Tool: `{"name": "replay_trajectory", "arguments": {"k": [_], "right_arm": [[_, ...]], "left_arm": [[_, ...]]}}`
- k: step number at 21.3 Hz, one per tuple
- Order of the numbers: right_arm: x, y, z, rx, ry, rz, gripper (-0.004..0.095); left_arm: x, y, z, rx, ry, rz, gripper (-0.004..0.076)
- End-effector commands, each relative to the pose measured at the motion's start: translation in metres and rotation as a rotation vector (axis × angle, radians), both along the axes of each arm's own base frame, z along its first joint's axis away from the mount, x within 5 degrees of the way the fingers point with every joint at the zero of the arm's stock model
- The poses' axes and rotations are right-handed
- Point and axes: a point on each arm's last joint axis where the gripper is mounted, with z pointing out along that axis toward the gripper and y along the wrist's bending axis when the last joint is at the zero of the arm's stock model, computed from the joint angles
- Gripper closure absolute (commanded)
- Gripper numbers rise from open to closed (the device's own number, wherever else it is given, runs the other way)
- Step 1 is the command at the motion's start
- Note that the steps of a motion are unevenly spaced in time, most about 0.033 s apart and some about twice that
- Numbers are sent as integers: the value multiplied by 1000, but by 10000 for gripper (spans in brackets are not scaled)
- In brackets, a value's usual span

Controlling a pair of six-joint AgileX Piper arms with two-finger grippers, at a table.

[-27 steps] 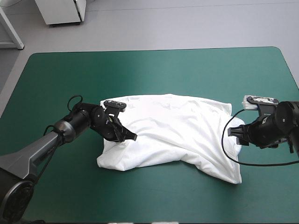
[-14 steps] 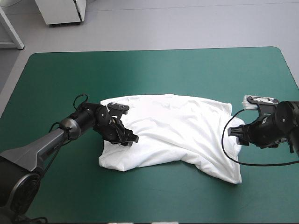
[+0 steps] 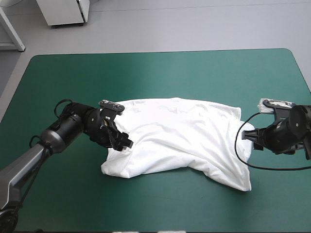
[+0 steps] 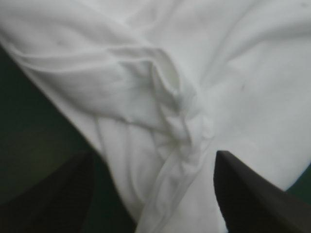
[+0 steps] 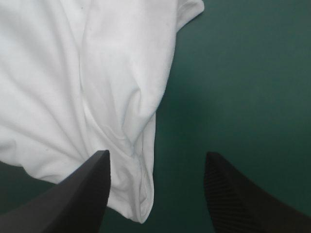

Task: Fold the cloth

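Note:
The white T-shirt (image 3: 184, 141) lies spread and wrinkled across the middle of the teal-green table. My left gripper (image 3: 124, 142) sits low at the shirt's left edge, open. In the left wrist view a pinched ridge of the T-shirt (image 4: 180, 111) lies just ahead of the left gripper (image 4: 154, 204), whose fingers stand wide apart. My right gripper (image 3: 247, 138) is at the shirt's right edge, also open. In the right wrist view a corner of the T-shirt (image 5: 73, 87) lies on the table below the right gripper (image 5: 156, 194) fingers, touching neither.
The teal-green cover (image 3: 146, 73) runs broad beyond the shirt toward the far edge, and a strip of it (image 3: 170, 208) lies between the shirt and the near edge. The table's rounded right corner is close behind my right arm.
My left gripper has opened, let go of the shirt's left edge and drawn back a little to the left. The right gripper has shifted slightly to the right, still open.

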Motion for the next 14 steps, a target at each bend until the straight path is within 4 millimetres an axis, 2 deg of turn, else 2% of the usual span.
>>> {"name": "replay_trajectory", "arguments": {"k": [1, 4, 7, 14], "right_arm": [[3, -16, 13, -9, -84, -78, 354], [12, -27, 7, 25, -80, -129, 368], [36, -34, -13, 56, -45, -142, 438], [80, -40, -53, 57, -24, -141, 439]], "left_arm": [[-12, 15, 32, 48, -96, 39, 212], [-16, 21, 39, 79, -127, 47, 224], [-17, 22, 40, 90, -125, 46, 287], [-16, 22, 40, 85, -134, 46, 374]]}}
